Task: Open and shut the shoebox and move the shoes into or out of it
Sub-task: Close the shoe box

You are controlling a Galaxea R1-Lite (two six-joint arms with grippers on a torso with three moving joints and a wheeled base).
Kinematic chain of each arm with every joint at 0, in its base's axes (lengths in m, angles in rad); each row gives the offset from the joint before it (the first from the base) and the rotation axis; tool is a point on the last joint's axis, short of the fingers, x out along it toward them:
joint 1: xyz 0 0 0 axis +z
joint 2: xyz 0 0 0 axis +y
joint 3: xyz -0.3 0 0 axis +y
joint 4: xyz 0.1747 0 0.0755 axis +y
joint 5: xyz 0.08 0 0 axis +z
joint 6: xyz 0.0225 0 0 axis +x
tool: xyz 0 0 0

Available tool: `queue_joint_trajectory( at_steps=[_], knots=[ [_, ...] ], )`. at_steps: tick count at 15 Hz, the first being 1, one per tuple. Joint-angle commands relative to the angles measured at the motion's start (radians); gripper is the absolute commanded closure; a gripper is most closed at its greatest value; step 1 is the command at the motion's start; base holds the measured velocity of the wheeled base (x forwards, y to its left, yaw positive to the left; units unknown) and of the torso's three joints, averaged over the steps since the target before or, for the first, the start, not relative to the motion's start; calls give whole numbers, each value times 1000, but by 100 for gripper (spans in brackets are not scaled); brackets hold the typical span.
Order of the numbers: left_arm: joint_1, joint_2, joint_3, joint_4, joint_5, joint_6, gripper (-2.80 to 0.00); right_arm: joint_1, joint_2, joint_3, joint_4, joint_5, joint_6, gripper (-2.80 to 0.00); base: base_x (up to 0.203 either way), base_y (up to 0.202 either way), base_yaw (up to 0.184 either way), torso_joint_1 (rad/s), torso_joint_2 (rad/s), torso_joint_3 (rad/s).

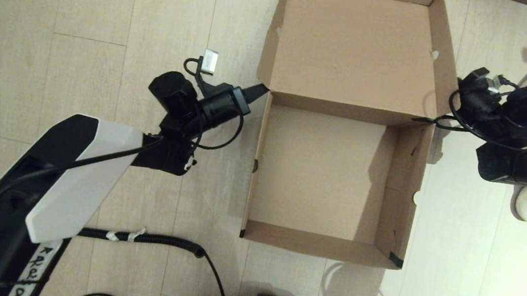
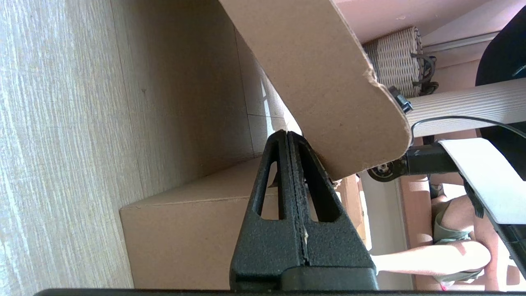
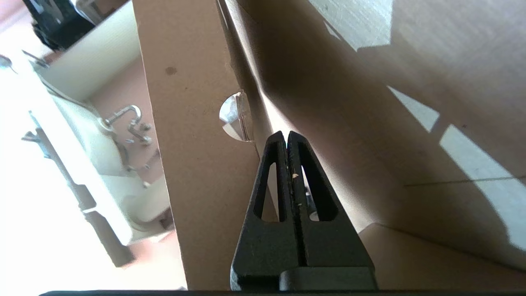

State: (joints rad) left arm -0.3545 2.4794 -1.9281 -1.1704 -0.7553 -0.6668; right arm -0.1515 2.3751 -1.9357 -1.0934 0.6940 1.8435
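So the shoebox (image 1: 325, 175) sits on the floor (image 1: 108, 26) with its lid (image 1: 354, 49) swung all the way back, and the inside shows just bare cardboard. The left gripper (image 1: 262, 90) is at the left corner where lid meets box, fingers pressed together, tips touching the lid's side flap (image 2: 328, 82). The right gripper (image 1: 423, 119) is at the matching right corner, fingers also pressed tight together, tips right up against the lid's right flap (image 3: 193, 144). Beyond the right arm something white shows, too washed out to tell what it is.
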Motion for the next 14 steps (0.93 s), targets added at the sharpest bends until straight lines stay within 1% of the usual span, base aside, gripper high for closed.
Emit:
queue_joint_trajectory(
  at_steps=[1, 4, 6, 9, 12, 14],
  knots=[
    [-4, 4, 0, -6, -4, -4, 0, 1, -11, 0, -8, 5, 24, 0, 0, 0, 0, 0, 0, 0],
    [-4, 6, 0, -6, -4, -4, 0, 1, -22, 0, -15, 21, 99, 0, 0, 0, 0, 0, 0, 0],
    [-4, 7, 0, -6, -4, -4, 0, 5, -26, 0, -25, 63, 151, 0, 0, 0, 0, 0, 0, 0],
    [-4, 7, 0, -6, -4, -4, 0, 15, -38, 1, -43, 97, 210, 0, 0, 0, 0, 0, 0, 0],
    [-4, 7, 0, -6, -4, -4, 0, 13, -45, 4, -74, 150, 289, 0, 0, 0, 0, 0, 0, 0],
    [-4, 9, -1, -8, -4, -4, 0, 13, -48, 5, -86, 189, 312, 0, 0, 0, 0, 0, 0, 0]
  ],
)
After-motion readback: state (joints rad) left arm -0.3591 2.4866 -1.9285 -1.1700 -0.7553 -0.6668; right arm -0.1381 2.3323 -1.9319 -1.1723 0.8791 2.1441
